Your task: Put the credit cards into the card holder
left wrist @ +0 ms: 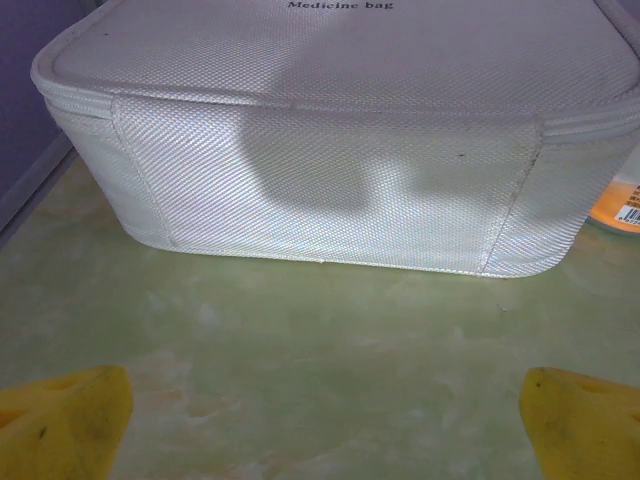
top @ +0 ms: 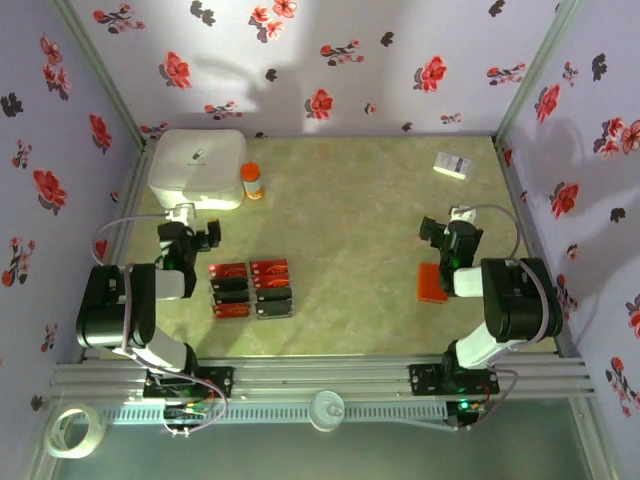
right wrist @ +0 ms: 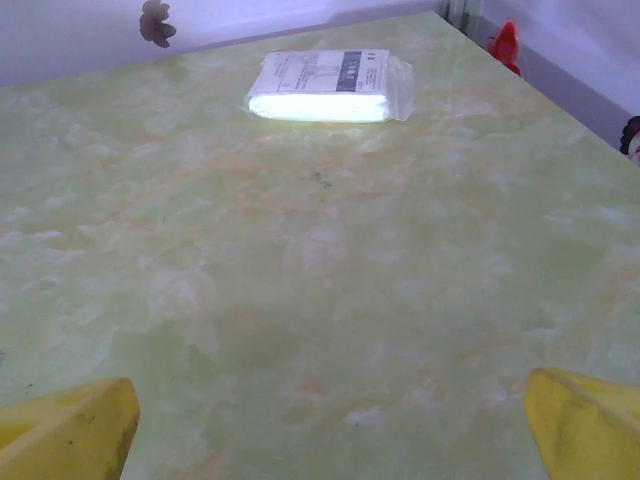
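Top external view, eight red and black credit cards (top: 251, 289) in two columns near left on the worktop (top: 350, 210), just right of the left end effector (top: 203, 238), spread wide and empty, orange-red card holder (top: 431, 282) near right, close to the right end effector (top: 438, 232), likewise wide and empty

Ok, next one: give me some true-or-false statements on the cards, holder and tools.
1. The credit cards lie in two columns beside the left arm. True.
2. The card holder sits against the medicine bag. False: it lies by the right arm, on the other side.
3. The left tool is shut on a card. False: it is open and empty, facing the bag.
4. The right tool is open, a white packet ahead of it. True.
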Controlling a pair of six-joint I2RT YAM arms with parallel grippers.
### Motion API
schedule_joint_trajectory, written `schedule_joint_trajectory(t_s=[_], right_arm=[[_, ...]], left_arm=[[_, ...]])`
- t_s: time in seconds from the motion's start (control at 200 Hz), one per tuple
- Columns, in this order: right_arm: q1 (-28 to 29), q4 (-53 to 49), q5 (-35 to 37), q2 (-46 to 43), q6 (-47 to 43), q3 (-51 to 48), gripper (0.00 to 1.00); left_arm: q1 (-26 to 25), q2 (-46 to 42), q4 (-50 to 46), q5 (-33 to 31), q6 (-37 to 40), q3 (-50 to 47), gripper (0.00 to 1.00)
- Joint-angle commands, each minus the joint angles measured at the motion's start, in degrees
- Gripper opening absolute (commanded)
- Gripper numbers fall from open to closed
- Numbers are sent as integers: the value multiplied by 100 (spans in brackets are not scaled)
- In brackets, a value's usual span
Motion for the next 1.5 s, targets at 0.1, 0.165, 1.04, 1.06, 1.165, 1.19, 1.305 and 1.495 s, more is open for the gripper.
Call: schedule_joint_trajectory(t_s=[0.1, 0.165, 1.04, 1.06, 1.165, 1.19, 1.305, 1.495], right_arm=[[-31, 30, -204, -69, -130, 59, 99], [-31, 35, -206, -71, -127, 58, 99], [-36, 14, -212, -55, -130, 74, 99], [-32, 5, -209, -53, -127, 74, 99], [-49, -6, -243, -50, -104, 83, 99], [-55, -21, -254, -47, -103, 92, 99], [-66, 34, -199, -128, -63, 62, 99], [-66, -2326, 598, -1284, 400, 876, 99]], left_arm=[[-5, 6, 182, -42, 100, 5, 100], [-5, -1, 175, -40, 100, 7, 100], [-5, 8, 147, -39, 86, 30, 100], [-4, 11, 126, -24, 74, 33, 100], [8, 10, 128, -9, 62, 33, 100], [12, 0, 132, 7, 60, 33, 100], [21, -19, 156, 6, 66, 15, 100], [13, -574, -988, -440, -162, 398, 100]])
